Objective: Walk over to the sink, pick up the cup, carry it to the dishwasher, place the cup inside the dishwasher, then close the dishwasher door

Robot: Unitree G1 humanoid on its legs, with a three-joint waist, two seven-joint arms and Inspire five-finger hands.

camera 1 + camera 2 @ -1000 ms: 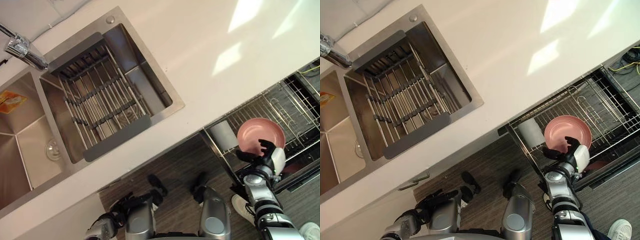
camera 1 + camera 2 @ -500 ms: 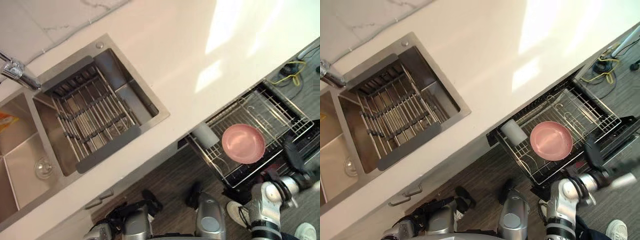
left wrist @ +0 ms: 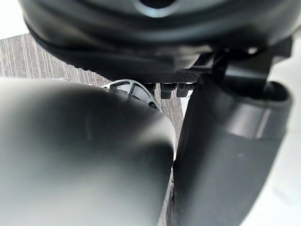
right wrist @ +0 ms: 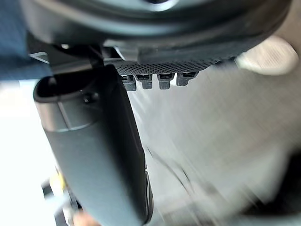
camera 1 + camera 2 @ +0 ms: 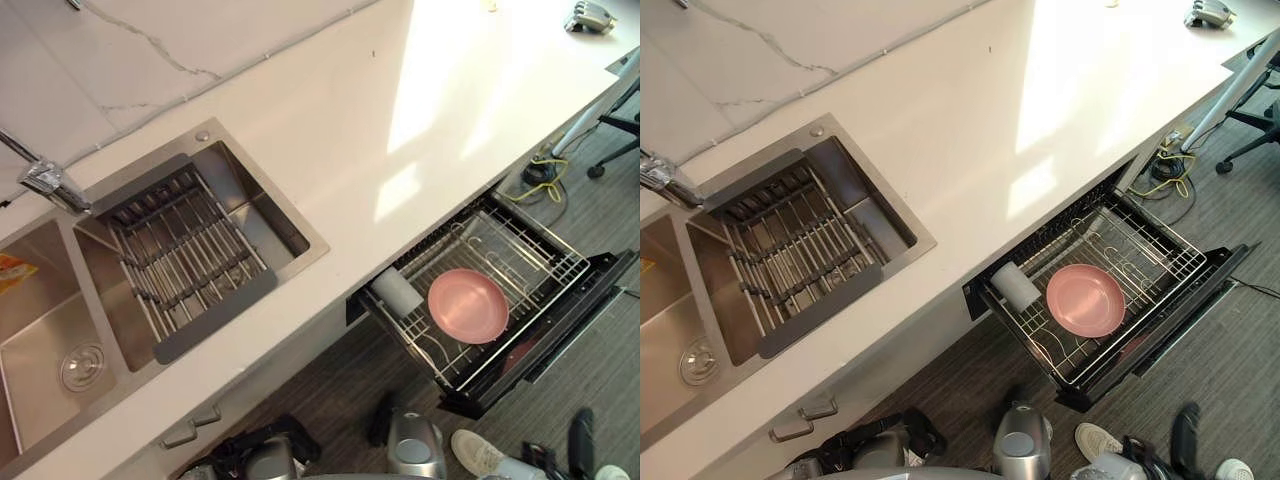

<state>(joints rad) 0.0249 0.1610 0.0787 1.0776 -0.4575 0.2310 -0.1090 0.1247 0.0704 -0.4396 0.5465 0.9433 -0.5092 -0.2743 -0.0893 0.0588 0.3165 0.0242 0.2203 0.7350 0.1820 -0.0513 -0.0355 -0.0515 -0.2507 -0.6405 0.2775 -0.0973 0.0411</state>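
The white cup (image 5: 397, 291) lies on its side in the pulled-out wire rack (image 5: 520, 240) of the dishwasher, next to a pink plate (image 5: 468, 305). The dark dishwasher door (image 5: 565, 325) hangs open under the rack. My right hand (image 5: 1185, 432) is low by the floor, in front of the door and well clear of the rack, its fingers (image 4: 155, 80) and thumb (image 4: 94, 141) straight with nothing in them. My left hand (image 5: 228, 458) hangs below the sink cabinet, relaxed and empty, its thumb (image 3: 225, 150) apart from the fingers.
The steel sink (image 5: 60, 300) with a grey drying rack (image 5: 185, 250) and a tap (image 5: 45, 183) is at the left. A person's white shoe (image 5: 475, 450) stands near the door. Yellow cables (image 5: 540, 168) and a chair base (image 5: 615, 130) lie at the far right.
The camera has swung, so the whole picture has shifted. My right hand has moved away from the pink plate's edge and dropped back to the floor side. Cup and plate stay in the rack.
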